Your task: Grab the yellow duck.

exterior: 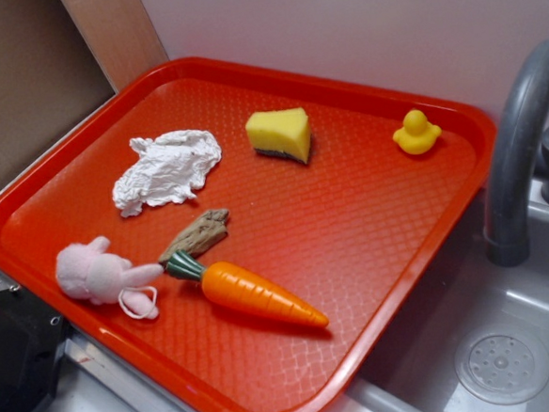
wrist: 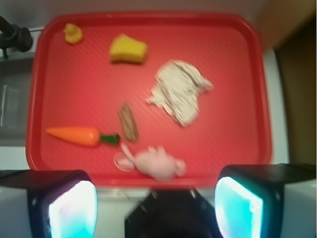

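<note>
duck on tray, sponge beside

no readable text, labels or numbers anywhere

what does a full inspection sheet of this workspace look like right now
surface: red textured plastic tray, beside a grey sink basin
job's things: small glossy yellow rubber duck upright near the tray's corner closest to the faucet, untouched
clutter: yellow wedge sponge; crumpled white paper; orange plastic carrot with green top; brown wood-like piece; pink plush bunny
grippers: pincer open, empty, above the tray edge near the bunny, far from the duck
cables: nothing seen
surroundings: grey curved faucet, white wall, wooden panel
</note>
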